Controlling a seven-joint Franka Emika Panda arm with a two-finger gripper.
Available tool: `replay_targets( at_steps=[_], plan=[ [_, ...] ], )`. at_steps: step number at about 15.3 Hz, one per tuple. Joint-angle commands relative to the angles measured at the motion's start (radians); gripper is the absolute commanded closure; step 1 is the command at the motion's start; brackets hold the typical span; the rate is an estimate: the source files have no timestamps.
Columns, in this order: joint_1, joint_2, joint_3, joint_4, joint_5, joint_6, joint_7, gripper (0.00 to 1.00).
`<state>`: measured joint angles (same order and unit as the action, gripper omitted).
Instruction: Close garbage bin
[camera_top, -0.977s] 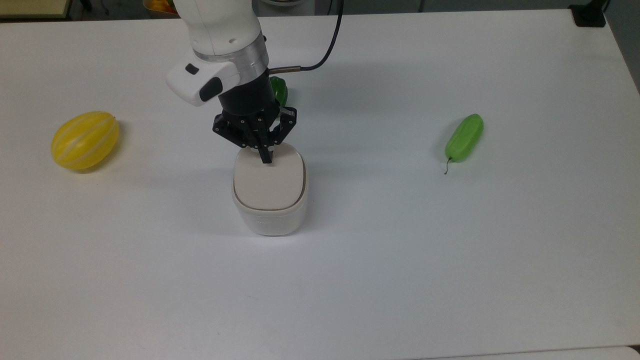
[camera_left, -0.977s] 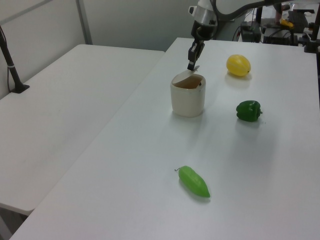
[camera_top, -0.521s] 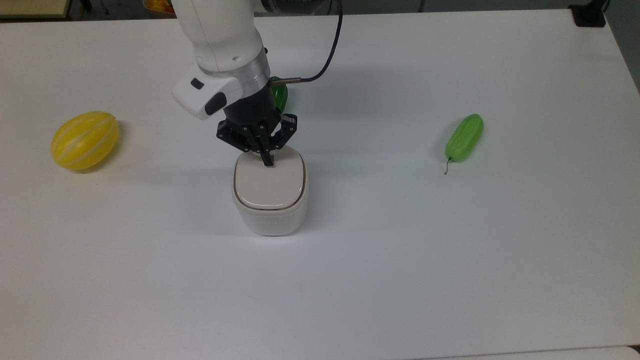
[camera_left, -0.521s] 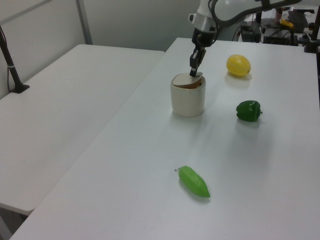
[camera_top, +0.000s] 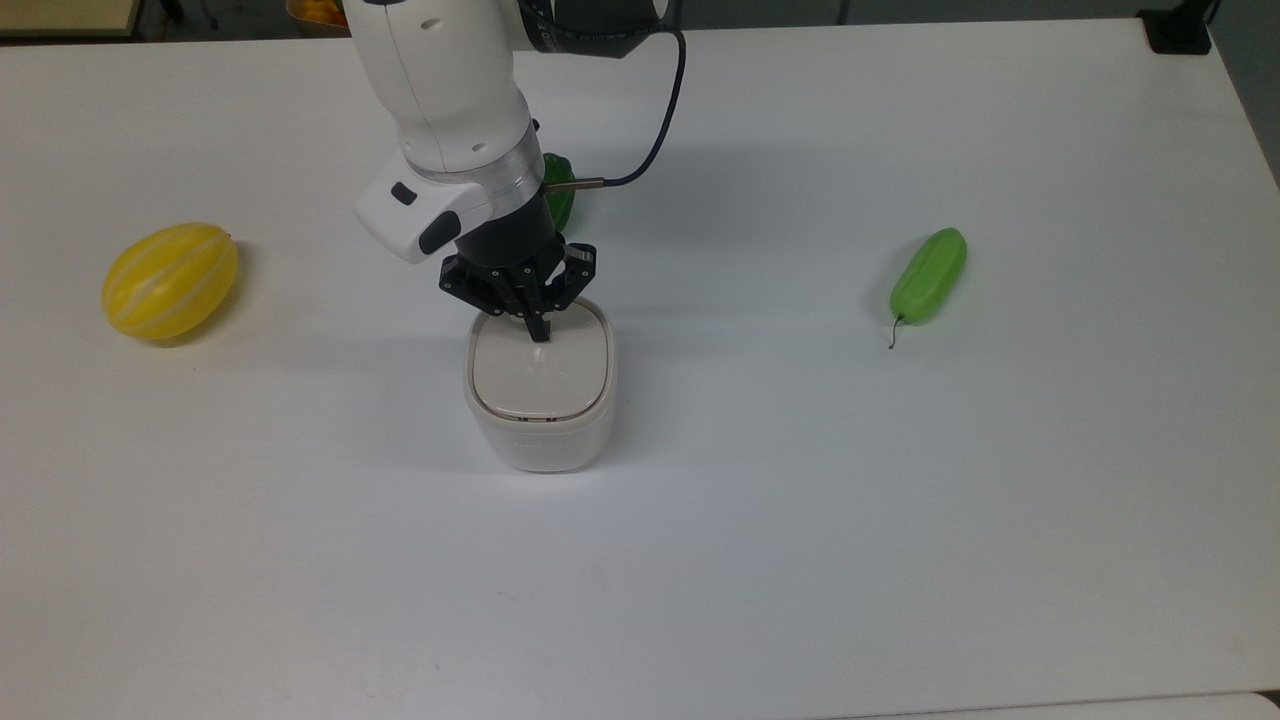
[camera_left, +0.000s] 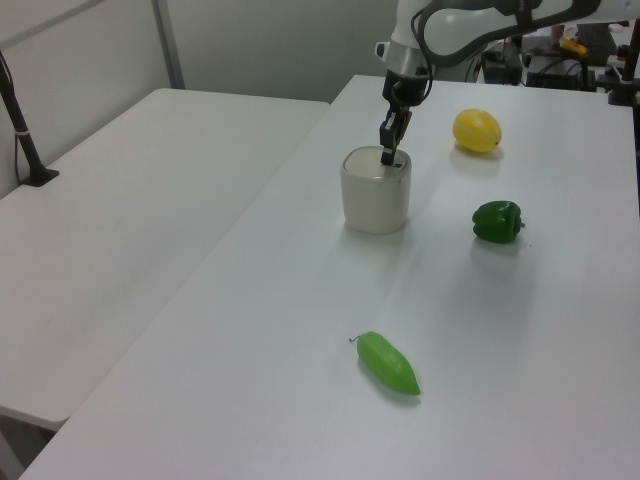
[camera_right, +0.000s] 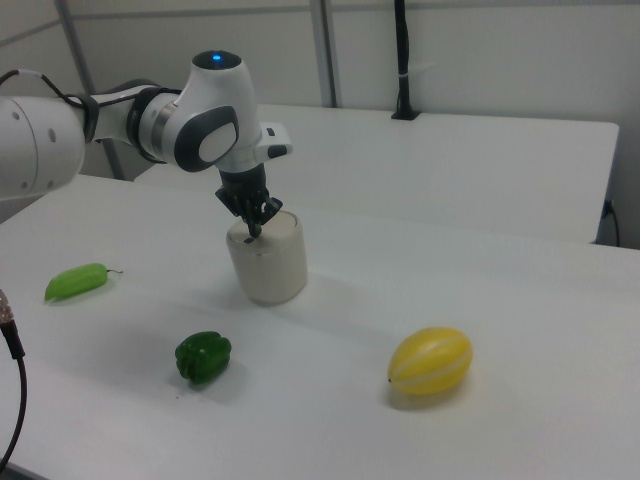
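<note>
The off-white garbage bin (camera_top: 540, 435) (camera_left: 375, 200) (camera_right: 270, 265) stands near the table's middle, its flat beige lid (camera_top: 540, 375) lying level inside the rim. My gripper (camera_top: 539, 333) (camera_left: 387, 155) (camera_right: 251, 232) points straight down with its black fingers pressed together, the tips touching the lid near its far edge in the top view. Nothing is held between the fingers.
A yellow melon (camera_top: 170, 280) (camera_right: 430, 362) lies at the top view's left. A green bell pepper (camera_top: 558, 190) (camera_left: 497, 222) (camera_right: 203, 357) sits just behind the arm. A long light-green pepper (camera_top: 928, 275) (camera_left: 388, 362) (camera_right: 75, 281) lies at the top view's right. The white table (camera_top: 800, 520) surrounds them.
My gripper has moved down and slightly toward the bin's centre, pushing the raised lid flat onto the rim. The fruits have not moved.
</note>
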<state>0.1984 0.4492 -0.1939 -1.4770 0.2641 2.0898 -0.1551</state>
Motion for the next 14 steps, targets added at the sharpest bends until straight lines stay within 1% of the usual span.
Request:
replay_targets(
  at_steps=[1,3,5,8,9,10,11,12,13,14],
  plan=[
    [0.012,0.028,-0.007,-0.002,0.001,-0.019,-0.018,1.0],
    [0.007,-0.009,-0.01,0.0,0.001,-0.033,-0.012,1.0],
    [0.001,-0.055,-0.015,0.001,0.0,-0.115,-0.014,1.0],
    [-0.025,-0.145,-0.015,0.0,-0.049,-0.258,-0.014,1.0],
    [-0.031,-0.174,-0.015,0.0,-0.065,-0.317,-0.015,0.97],
    [-0.039,-0.203,-0.015,0.0,-0.083,-0.376,-0.015,0.91],
    [-0.043,-0.231,-0.015,0.0,-0.101,-0.428,-0.015,0.8],
    [-0.046,-0.254,-0.015,0.0,-0.115,-0.474,-0.014,0.62],
    [-0.047,-0.276,-0.015,-0.002,-0.134,-0.511,-0.015,0.18],
    [-0.043,-0.297,-0.013,-0.003,-0.17,-0.549,-0.012,0.0]
  ],
)
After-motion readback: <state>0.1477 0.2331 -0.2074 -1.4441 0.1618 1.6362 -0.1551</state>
